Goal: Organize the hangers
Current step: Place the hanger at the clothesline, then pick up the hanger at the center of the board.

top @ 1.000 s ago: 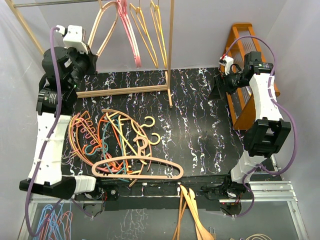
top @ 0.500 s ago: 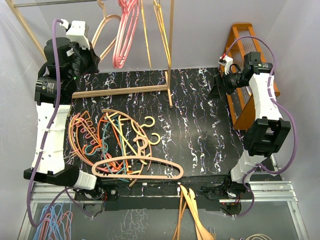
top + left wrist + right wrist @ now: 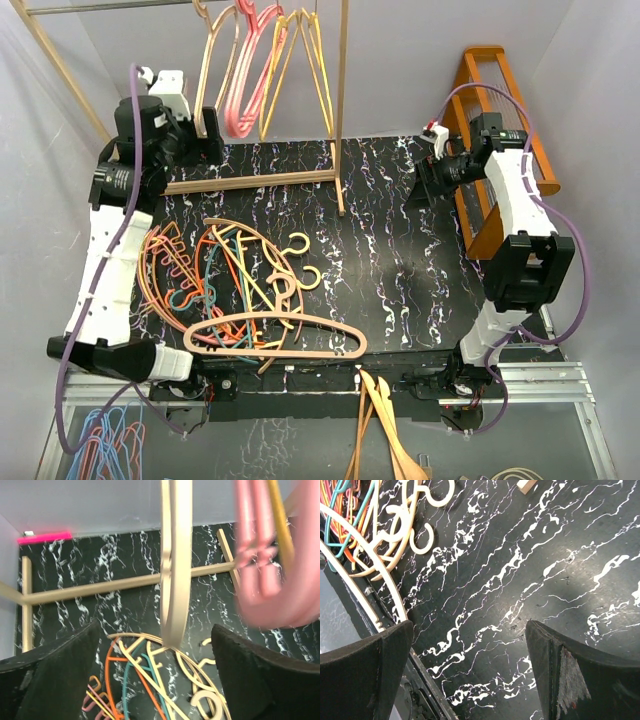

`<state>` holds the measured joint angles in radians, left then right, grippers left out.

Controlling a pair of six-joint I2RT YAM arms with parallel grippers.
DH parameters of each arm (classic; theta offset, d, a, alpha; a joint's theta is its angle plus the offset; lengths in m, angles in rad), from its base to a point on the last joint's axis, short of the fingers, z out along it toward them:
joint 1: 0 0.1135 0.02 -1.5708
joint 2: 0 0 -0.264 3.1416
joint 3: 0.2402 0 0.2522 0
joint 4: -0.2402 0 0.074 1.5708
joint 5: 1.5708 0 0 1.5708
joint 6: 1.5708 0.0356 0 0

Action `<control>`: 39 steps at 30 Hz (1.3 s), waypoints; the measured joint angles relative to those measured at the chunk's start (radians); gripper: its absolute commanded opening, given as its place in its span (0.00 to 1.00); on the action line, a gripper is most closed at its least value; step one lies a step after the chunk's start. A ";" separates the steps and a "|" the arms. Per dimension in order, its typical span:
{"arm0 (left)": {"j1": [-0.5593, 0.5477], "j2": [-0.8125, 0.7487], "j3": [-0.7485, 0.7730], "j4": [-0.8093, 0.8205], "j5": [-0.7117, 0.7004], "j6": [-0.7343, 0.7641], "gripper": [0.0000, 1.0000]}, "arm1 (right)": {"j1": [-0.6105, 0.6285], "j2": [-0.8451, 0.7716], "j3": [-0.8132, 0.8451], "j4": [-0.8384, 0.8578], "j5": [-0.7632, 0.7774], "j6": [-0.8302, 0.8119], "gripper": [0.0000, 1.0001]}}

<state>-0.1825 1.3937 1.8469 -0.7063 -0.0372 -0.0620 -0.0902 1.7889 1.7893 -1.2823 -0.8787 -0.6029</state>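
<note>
The bench (image 3: 400, 250) is closed in by pale walls (image 3: 600, 80) on the left, back and right, and its widest bare stretch is the middle and right of the black marbled top, between the pile of hangers (image 3: 240, 285) and the orange stand (image 3: 490, 150) leaning at the right edge. A wooden rack (image 3: 342, 100) takes up the far left: its base bar lies across the bench and an upright post rises near the centre, fencing off that corner. From its rail hang a tan hanger (image 3: 215, 70), pink hangers (image 3: 245, 80) and yellow hangers (image 3: 300, 70), hooks up and long sides running downward, bunched close together. The left end effector (image 3: 207, 140) sits just beside the tan one at the base bar; from the wrist its fingers (image 3: 65, 665) stand apart with the tan hanger (image 3: 175, 570) dangling between them, touching neither. The right end effector (image 3: 425, 185) hovers over bare bench near the orange stand, fingers (image 3: 365, 660) spread wide and holding nothing. The pile lies flat at the near left, orange, teal, pink and cream mixed and overlapping, with cream hooks pointing right. A large tan hanger (image 3: 275, 335) lies lengthwise along the near edge. Below that edge rest light wooden hangers (image 3: 385, 430) and wire hangers (image 3: 105, 440)
</note>
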 measured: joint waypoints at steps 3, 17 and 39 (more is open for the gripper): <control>0.000 -0.080 -0.137 0.050 -0.006 -0.024 0.97 | 0.021 0.000 -0.025 0.006 0.002 0.002 0.99; -0.002 -0.471 -0.887 0.084 0.179 -0.191 0.95 | 0.372 -0.146 -0.505 0.449 0.148 0.045 0.99; -0.096 -0.374 -0.925 0.032 -0.061 -0.378 0.97 | 0.781 0.163 -0.327 0.549 -0.098 -0.657 0.89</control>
<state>-0.2787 1.0195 0.9222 -0.6743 -0.0982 -0.4397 0.6907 1.9522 1.4620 -0.7338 -0.9771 -1.2602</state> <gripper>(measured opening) 0.970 0.921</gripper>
